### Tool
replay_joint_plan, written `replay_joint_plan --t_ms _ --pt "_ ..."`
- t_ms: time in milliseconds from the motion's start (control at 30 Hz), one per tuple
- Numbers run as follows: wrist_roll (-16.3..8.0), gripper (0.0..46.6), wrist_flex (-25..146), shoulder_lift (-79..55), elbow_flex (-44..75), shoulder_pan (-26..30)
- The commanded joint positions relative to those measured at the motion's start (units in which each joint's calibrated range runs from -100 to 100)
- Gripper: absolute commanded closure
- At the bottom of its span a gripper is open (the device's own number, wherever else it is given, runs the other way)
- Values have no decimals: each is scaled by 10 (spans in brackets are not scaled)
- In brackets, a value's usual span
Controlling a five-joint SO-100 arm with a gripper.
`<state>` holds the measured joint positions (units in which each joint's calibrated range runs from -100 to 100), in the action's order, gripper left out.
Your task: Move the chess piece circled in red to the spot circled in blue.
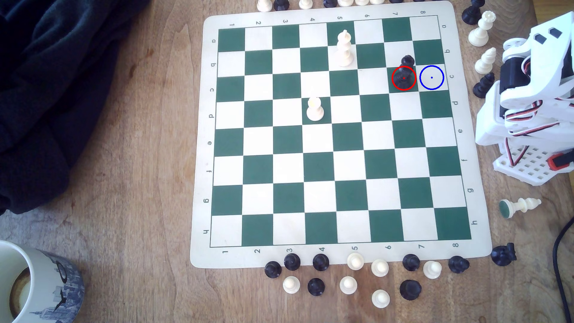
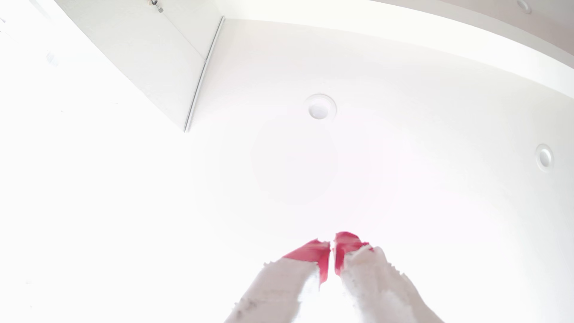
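A wooden table [image 1: 130,174] carries everything. A green and cream chess mat [image 1: 338,251] lies flat on it, stopping short of the table's far edge in the exterior view. Along the mat's near edge a loose cluster of black and cream pawns [image 1: 348,279] stands on the bare wood. Off the mat's right edge in the exterior view, a cream piece [image 1: 520,206] lies on its side, and the arm's white base [image 1: 528,164] stands beyond it. More pieces [image 1: 483,40] stand near the far right corner. A dark cloth [image 1: 46,93] is heaped at the far left, and a mug [image 1: 37,285] sits at the near left corner.
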<state>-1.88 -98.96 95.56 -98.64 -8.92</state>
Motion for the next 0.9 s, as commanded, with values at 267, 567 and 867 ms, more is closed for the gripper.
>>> replay_joint_plan --t_ms 267,567,867 --pt "0 464 332 2 64 -74" --pt "-3 464 749 2 145 -129" --pt "-4 464 1241 4 233 -170"
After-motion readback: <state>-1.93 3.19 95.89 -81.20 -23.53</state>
